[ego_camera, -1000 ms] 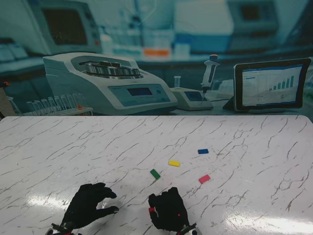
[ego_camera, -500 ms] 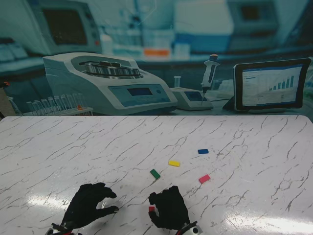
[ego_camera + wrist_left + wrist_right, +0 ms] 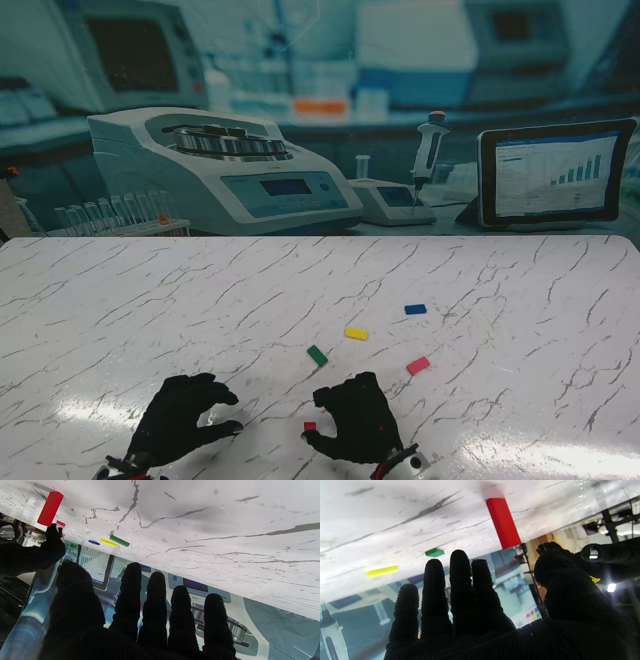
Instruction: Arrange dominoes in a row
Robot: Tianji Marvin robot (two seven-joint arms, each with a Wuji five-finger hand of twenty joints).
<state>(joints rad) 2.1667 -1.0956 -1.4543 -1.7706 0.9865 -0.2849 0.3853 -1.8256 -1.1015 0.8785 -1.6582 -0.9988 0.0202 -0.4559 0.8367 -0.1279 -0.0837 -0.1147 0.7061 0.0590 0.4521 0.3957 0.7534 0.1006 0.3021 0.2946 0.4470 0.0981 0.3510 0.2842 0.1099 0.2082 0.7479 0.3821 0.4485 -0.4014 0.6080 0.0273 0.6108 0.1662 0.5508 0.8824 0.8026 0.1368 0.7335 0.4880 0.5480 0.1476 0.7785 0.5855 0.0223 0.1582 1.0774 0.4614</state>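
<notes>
The red domino [image 3: 310, 426] stands upright on the table, just left of the right hand [image 3: 358, 420]. That hand is nearer than the left hand [image 3: 183, 418]. Both hands hold nothing, fingers apart. The other dominoes lie farther away.

Bright, even light is falling from overhead, and the glossy marble desk [image 3: 480, 290] is throwing back two white glare patches in the stand view, one at 7 o'clock and one at 5 o'clock. Soft shadows are pooling under the left hand [image 3: 178, 420] and right hand [image 3: 355, 420]. The lab backdrop [image 3: 300, 120] is looking hazy and teal. In the wrist views, the black gloves are reading as near silhouettes, and the red domino [image 3: 503, 522] is casting a blurred shadow.
</notes>
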